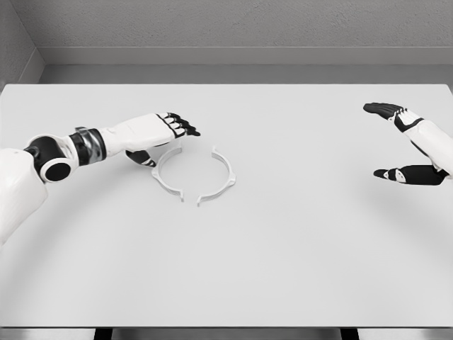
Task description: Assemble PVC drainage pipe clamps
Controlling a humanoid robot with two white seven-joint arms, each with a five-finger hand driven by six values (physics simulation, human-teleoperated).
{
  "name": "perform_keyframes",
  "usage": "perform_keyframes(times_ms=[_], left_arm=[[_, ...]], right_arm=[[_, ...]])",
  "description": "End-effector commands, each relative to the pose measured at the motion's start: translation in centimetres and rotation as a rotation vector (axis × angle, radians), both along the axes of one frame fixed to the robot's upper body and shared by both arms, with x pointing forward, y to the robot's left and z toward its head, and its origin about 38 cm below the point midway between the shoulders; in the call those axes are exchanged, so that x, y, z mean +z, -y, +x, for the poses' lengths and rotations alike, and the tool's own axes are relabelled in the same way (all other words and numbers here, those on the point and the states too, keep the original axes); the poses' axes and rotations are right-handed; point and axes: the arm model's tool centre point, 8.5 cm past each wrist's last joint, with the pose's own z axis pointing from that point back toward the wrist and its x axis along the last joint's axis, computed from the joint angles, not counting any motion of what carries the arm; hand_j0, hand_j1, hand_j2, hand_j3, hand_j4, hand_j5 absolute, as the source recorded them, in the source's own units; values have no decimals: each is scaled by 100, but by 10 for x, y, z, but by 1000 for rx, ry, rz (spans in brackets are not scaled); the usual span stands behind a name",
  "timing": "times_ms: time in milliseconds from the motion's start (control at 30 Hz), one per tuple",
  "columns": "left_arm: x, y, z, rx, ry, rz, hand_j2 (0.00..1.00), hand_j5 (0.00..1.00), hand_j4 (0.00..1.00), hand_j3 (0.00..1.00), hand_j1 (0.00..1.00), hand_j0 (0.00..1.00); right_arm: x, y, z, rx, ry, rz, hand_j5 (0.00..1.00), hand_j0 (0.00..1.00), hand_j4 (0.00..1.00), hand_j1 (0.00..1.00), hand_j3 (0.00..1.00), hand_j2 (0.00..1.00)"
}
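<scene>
Two white half-ring clamp pieces lie on the white table (283, 248), facing each other as a near circle with small gaps at top and bottom. The left half (164, 182) curves under my left hand; the right half (225, 176) lies free. My left hand (168, 138) hovers over the upper end of the left half, fingers stretched out flat and thumb hanging below, holding nothing that I can see. My right hand (398, 142) is far off at the right edge, fingers and thumb spread wide, empty.
A grey wall runs behind the table's far edge (226, 84). The table's front edge is near the bottom of the view.
</scene>
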Motion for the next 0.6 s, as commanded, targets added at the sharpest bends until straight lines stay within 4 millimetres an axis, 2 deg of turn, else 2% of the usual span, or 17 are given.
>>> perform_keyframes(times_ms=[0,333,567], left_arm=[[1,1,0,0,-1,-7,100,100,100,100,100,100],[3,7,0,-9,5,-17,100,100,100,100,100,100],[0,20,0,-28,-13,-19,100,100,100,100,100,100]], right_arm=[[0,0,0,1,-1,8,100,100,100,100,100,100],[1,0,0,2,0,8,100,100,100,100,100,100],[1,-1,0,3,1,8,100,100,100,100,100,100]])
